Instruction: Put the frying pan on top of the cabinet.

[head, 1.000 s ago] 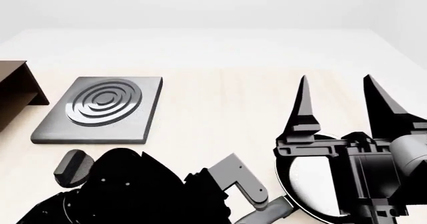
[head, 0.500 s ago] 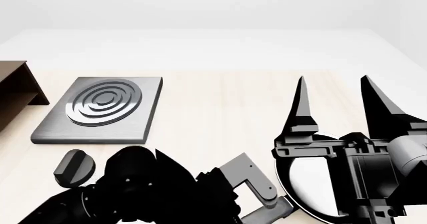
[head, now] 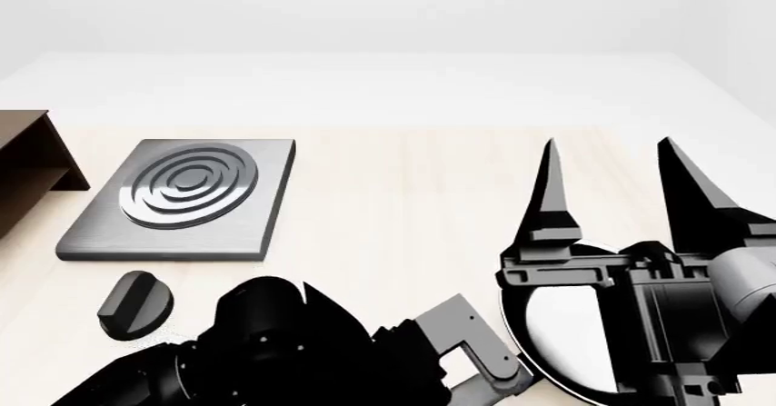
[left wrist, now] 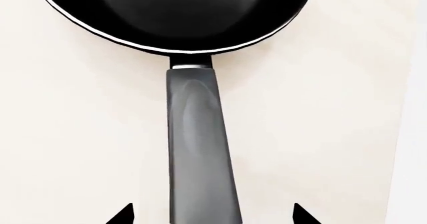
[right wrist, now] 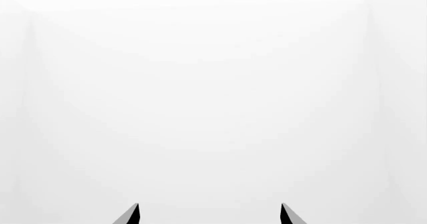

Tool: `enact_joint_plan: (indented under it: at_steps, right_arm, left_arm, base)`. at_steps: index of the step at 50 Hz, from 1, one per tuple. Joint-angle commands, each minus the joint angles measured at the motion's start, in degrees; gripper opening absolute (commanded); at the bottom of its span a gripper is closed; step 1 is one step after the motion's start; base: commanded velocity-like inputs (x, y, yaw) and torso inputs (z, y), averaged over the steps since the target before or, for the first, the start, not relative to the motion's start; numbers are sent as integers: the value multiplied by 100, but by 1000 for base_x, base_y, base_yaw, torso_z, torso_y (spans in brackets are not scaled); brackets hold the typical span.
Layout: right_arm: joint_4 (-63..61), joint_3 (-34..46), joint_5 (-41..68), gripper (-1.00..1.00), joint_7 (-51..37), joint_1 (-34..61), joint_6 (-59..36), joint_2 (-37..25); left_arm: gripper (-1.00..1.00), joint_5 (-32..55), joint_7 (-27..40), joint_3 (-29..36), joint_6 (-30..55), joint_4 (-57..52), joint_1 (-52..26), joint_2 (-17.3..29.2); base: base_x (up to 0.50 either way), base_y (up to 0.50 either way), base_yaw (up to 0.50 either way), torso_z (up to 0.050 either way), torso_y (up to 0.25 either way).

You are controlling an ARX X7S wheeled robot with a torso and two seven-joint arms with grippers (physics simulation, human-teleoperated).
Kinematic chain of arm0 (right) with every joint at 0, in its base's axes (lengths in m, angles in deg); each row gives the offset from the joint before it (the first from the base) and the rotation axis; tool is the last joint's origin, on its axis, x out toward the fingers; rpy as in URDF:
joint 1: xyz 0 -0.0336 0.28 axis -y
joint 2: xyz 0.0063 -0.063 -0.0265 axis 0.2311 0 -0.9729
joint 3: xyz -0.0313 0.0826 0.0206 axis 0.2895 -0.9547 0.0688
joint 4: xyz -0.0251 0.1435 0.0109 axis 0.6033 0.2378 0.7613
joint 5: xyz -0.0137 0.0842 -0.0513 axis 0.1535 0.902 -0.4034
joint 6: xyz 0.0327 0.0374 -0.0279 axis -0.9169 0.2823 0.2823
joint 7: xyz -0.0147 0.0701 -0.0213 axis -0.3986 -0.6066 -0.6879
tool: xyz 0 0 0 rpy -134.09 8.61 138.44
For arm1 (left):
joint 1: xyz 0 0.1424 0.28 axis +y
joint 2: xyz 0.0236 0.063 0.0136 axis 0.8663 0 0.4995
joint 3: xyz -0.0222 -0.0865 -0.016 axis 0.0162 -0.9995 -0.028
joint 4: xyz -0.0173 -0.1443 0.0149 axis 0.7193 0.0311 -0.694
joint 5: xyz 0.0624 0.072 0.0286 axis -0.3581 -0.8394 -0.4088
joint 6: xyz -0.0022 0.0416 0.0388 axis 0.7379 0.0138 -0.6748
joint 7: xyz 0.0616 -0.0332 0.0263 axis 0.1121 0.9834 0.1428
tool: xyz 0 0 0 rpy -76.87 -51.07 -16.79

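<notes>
Head view: frying pan (head: 552, 329) sits on the pale wood table (head: 401, 197) at lower right, mostly hidden behind the right gripper (head: 619, 183). Only a curved bit of black rim and pale glossy inside visible, plus part of the grey handle (head: 485, 386) near the bottom edge. Right gripper raised in front of the pan, two black pointed fingers (head: 548, 197) spread wide apart, nothing between them, so open. Left arm (head: 267, 351) is a black mass along the bottom, a grey bracket at its end close to the pan handle; its fingertips not visible in this view.

Cabinet (head: 31, 156): dark brown, at the far left edge, cut off by the frame, well apart from the pan. Square grey hotplate (head: 182, 197) w/ concentric rings lies between cabinet and pan, nearer the cabinet. Small dark knob-like piece (head: 134, 302) on the table just in front of the hotplate, beside the left arm.

Left wrist view: looking straight down on the pan (left wrist: 177, 13). Black bowl w/ thin pale rim line, handle (left wrist: 198, 149) runs from the rim toward the camera. Left gripper (left wrist: 208, 215): two black fingertips (left wrist: 123, 215) show, one on each side of the handle's end, clear table showing between each tip and the handle. Apart from it, not touching; jaws open. Pan flat on the table.

Right wrist view: nearly all white wall (right wrist: 213, 83). Two dark fingertips (right wrist: 132, 215) of the right gripper (right wrist: 210, 215) at the edge, wide apart, nothing between. No pan, no cabinet in this view.
</notes>
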Motion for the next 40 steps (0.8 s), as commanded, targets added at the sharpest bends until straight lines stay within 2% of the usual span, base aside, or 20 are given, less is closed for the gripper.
enact_joint_plan:
  at_steps: [1, 15, 16, 33, 39, 40]
  right_arm:
    - [-5, -2, 36, 100, -42, -21, 57, -46]
    - [-8, 33, 61, 100, -94, -21, 121, -84]
    - [-3, 35, 65, 100, -96, -23, 127, -86]
    - [-2, 59, 110, 100, -169, -6, 165, -144]
    - [-20, 53, 130, 100, -209, 0, 168, -176]
    - [-33, 41, 148, 100, -222, 4, 161, -185]
  left_arm:
    - [100, -234, -212, 288, -119, 305, 91, -106]
    - [100, -48, -162, 313, -47, 517, 187, -152]
    - [-100, -57, -145, 313, -68, 481, 202, -136]
    - [-100, 44, 154, 349, 8, 407, 205, -123]
    - [-100, -58, 623, 261, -17, 306, 103, -47]
    - [-100, 2, 870, 65, -47, 242, 27, 13]
  base:
    - [0, 0, 0, 0, 0]
    - [0, 0, 0, 0, 0]
    - [0, 0, 0, 0, 0]
    - [0, 0, 0, 0, 0]
    - [0, 0, 0, 0, 0]
    - [0, 0, 0, 0, 0]
